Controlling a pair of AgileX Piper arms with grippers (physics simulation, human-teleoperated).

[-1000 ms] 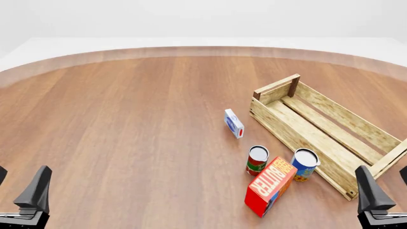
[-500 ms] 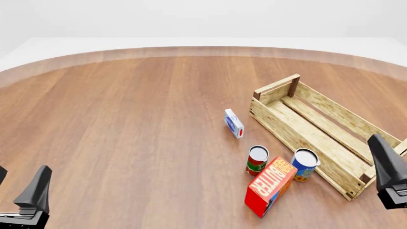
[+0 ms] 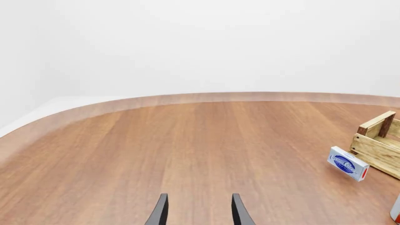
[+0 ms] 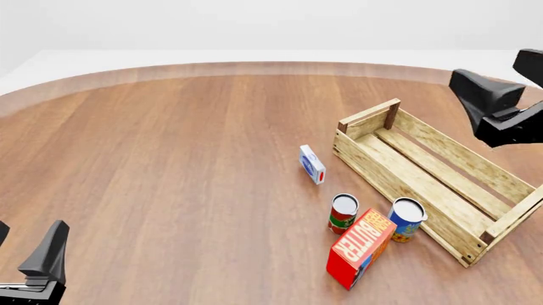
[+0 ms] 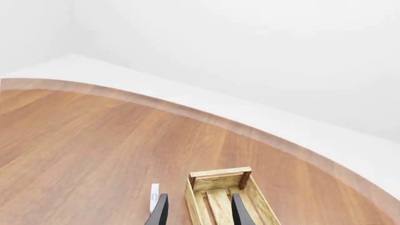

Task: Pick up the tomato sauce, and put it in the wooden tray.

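Note:
The tomato sauce [image 4: 344, 213], a small can with a red and green label, stands upright on the table, close to the left of the blue-and-yellow can. The wooden tray [image 4: 386, 180] lies to its right and holds nothing. It also shows in the right wrist view [image 5: 220, 173] and, as one corner, in the left wrist view [image 3: 378, 143]. My right gripper [image 4: 502, 79] is open and empty, raised high above the tray's right side, far from the can. My left gripper [image 4: 25, 251] is open and empty at the near left corner. Its fingers [image 3: 159, 212] show in the left wrist view.
A blue-and-yellow can [image 4: 407, 218] stands against the tray's near wall. A red butter box [image 4: 360, 248] leans just in front of both cans. A small blue-and-white box [image 4: 312, 164] stands on edge left of the tray, and shows in the left wrist view [image 3: 347, 163].
My right gripper has risen from the near right corner to high above the tray's right side. The left gripper and all objects have stayed still.

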